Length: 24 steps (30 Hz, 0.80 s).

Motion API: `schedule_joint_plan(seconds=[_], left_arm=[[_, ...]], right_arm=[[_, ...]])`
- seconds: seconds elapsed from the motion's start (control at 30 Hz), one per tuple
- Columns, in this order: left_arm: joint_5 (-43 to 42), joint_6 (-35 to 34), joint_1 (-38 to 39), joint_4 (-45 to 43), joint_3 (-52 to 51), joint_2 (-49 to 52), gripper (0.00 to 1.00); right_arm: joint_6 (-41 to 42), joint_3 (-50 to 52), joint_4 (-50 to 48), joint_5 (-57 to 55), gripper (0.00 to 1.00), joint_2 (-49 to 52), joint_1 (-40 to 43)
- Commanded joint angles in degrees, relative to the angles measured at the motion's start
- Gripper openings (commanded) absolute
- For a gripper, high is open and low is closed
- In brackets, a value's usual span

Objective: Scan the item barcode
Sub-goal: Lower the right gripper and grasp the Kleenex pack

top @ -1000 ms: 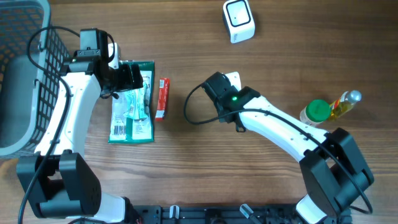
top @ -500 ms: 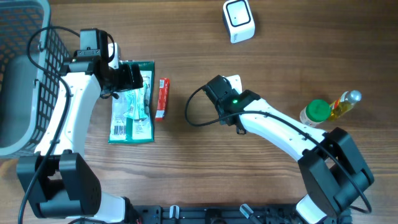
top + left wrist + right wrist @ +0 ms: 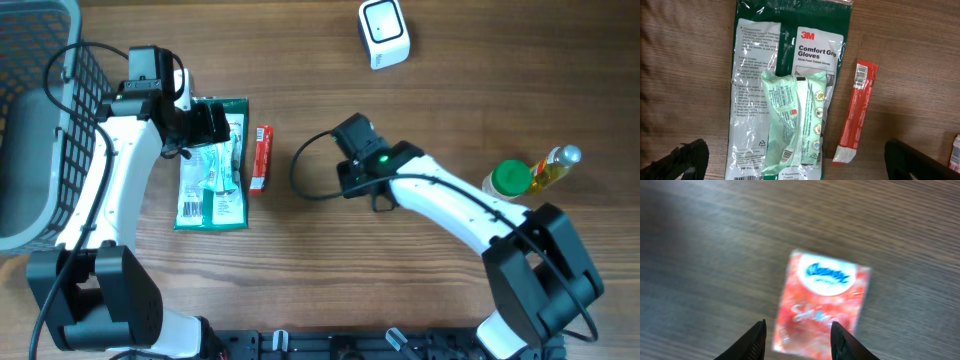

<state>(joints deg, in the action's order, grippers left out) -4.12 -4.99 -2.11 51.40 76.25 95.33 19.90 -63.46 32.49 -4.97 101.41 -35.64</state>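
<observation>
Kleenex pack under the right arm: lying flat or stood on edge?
Lying flat, printed face up: the Kleenex pack rests on the table, and the right wrist view shows its whole logo side, though blurred.

A brown wooden bench (image 3: 300,60) fills the overhead view, its grain running left to right, evenly lit with only soft shadows. A grey wire basket (image 3: 40,30) sits at its left edge, and a black rail (image 3: 330,345) lines the near side
</observation>
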Motion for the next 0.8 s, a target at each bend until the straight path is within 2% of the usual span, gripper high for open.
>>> schedule_joint_plan(seconds=[0.0,0.13,0.4,0.77], left_arm=[[0.35,0.07,-0.26,0.04,0.59,-0.72,1.00],[0.35,0.07,-0.26,0.04,0.59,-0.72,1.00],[0.35,0.07,-0.26,0.04,0.59,-0.72,1.00],[0.35,0.07,-0.26,0.04,0.59,-0.72,1.00]], right_arm=[[1.20,0.33,0.07,9.86,0.41,0.72,6.10],[1.79,0.39,1.75,12.98,0.41,0.72,9.86],[4.31,1.22,2.12,11.26,0.34,2.27,10.01],[5.66,1.22,1.99,11.52,0.33,3.37,11.06]])
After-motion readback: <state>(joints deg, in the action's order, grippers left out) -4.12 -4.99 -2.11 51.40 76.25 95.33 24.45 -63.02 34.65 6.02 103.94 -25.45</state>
